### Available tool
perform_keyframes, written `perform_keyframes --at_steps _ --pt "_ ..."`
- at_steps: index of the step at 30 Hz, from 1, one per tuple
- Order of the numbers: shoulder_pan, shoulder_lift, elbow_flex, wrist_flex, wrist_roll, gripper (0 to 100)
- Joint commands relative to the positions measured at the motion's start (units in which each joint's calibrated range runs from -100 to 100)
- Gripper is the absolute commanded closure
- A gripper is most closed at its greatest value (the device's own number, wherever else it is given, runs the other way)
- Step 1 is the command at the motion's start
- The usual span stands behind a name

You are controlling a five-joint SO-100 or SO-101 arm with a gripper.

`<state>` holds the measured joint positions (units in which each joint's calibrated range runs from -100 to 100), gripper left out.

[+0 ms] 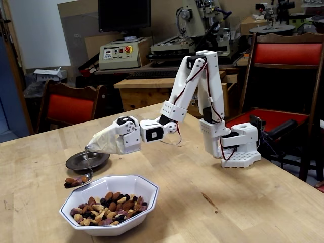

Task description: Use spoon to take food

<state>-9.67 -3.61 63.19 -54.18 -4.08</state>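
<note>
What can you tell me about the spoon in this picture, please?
The spoon is small, thin and shiny, apparently metal. Its upper end disappears into the beige tape wrapping on the gripper, so the jaws are hidden. The handle hangs almost straight down; the bowl at the bottom points left in the fixed view and carries a few pieces of food. It hangs just outside the white bowl, in front of the dark saucer.
</note>
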Motion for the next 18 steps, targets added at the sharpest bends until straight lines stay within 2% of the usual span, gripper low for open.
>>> perform_keyframes --at_steps 1,18 --pt "2.2 -1.6 -1.2 -1.6 -0.1 96" --pt "9.3 -1.6 -1.3 -1.6 -0.1 96"
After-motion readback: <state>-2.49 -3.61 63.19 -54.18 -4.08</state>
